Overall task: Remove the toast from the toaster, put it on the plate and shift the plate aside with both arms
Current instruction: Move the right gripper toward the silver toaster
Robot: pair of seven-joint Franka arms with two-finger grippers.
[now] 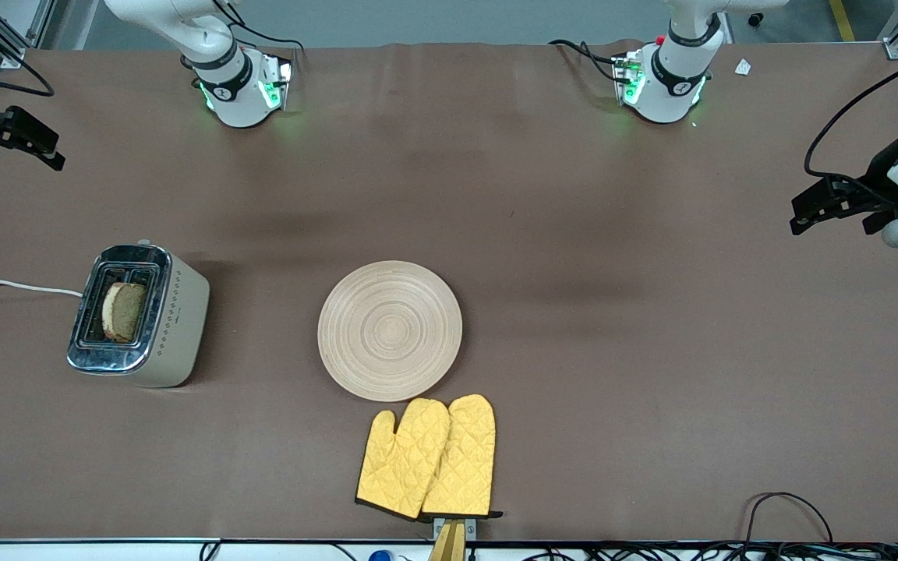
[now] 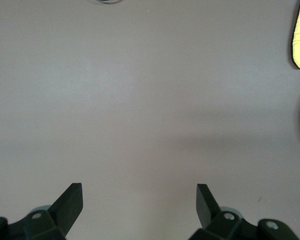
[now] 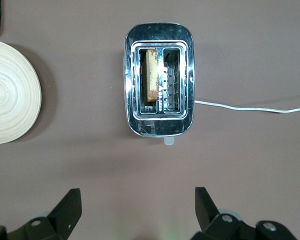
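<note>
- Standing in the toaster [image 1: 141, 315]: toast [image 1: 123, 312], in 1 of 2 slots.
- Plate [image 1: 390, 330] bare, mitts [image 1: 427, 457] just beside it.
- Left gripper [image 2: 140, 200] and right gripper [image 3: 138, 200]: wide open, empty.

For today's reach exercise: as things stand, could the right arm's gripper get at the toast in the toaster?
Probably yes. The toast stands upright in one slot of the toaster, its top edge uncovered. The right gripper is open, nothing lies between.
</note>
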